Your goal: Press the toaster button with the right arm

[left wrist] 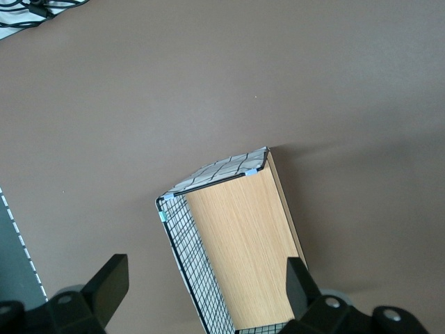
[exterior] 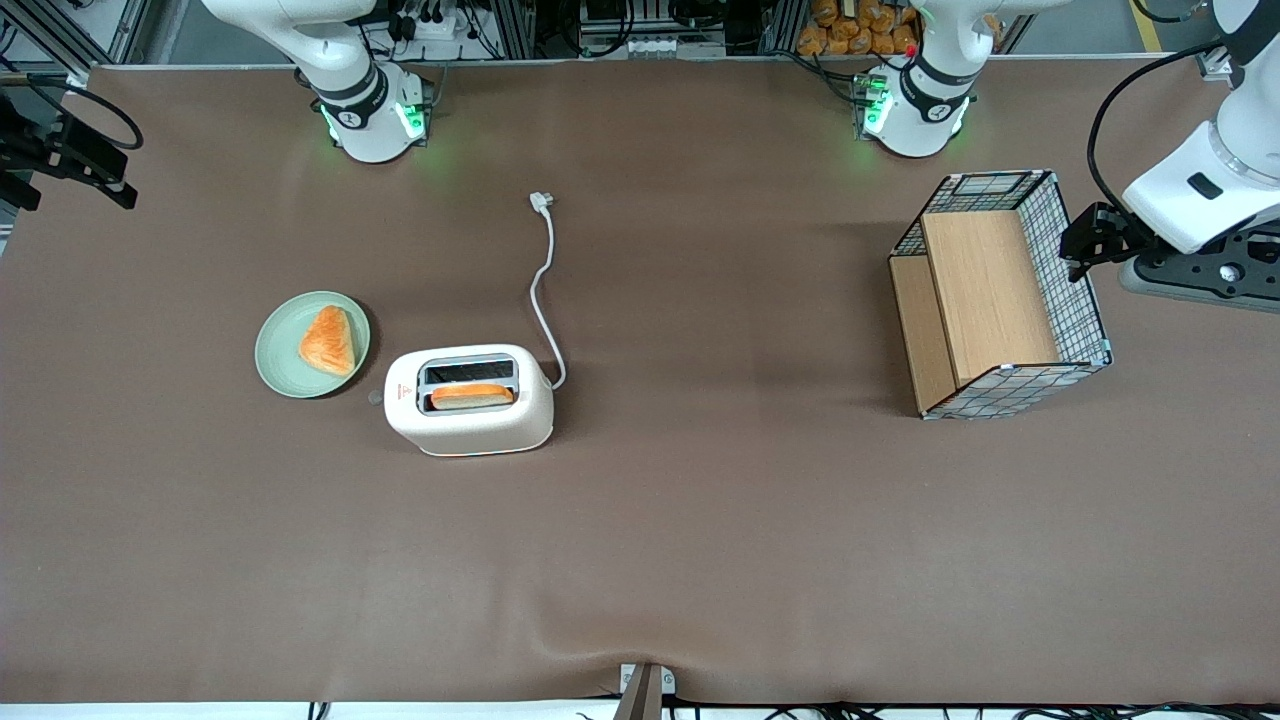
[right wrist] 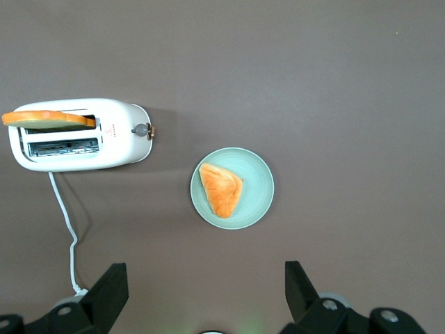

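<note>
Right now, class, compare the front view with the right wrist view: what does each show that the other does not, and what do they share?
Only the front view shows the wire-mesh basket with wooden boards and the arm bases. Only the right wrist view shows the toaster button clearly. Both show the toaster holding a bread slice, its cord, and the green plate with a pastry.

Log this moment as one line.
stage: pre-press | gripper: open, high above table, apart from toaster | toaster button: untouched | bread slice: in toaster slot
</note>
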`<action>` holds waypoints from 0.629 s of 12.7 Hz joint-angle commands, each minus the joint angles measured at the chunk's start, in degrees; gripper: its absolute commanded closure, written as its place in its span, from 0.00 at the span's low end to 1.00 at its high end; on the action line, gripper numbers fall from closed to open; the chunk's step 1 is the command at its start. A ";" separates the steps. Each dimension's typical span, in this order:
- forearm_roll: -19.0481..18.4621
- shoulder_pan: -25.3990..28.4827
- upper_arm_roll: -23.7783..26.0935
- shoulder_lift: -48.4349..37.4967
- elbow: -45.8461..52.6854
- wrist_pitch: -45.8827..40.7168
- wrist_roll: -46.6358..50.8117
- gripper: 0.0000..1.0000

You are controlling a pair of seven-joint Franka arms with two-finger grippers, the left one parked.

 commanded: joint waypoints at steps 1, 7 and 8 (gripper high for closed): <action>0.85 -0.15 0.31 -0.01 -0.39 0.23 -0.70 0.00; 3.66 0.11 0.31 4.02 -0.83 0.75 -1.31 0.00; 4.97 0.46 0.31 4.82 -2.14 1.45 -1.31 0.00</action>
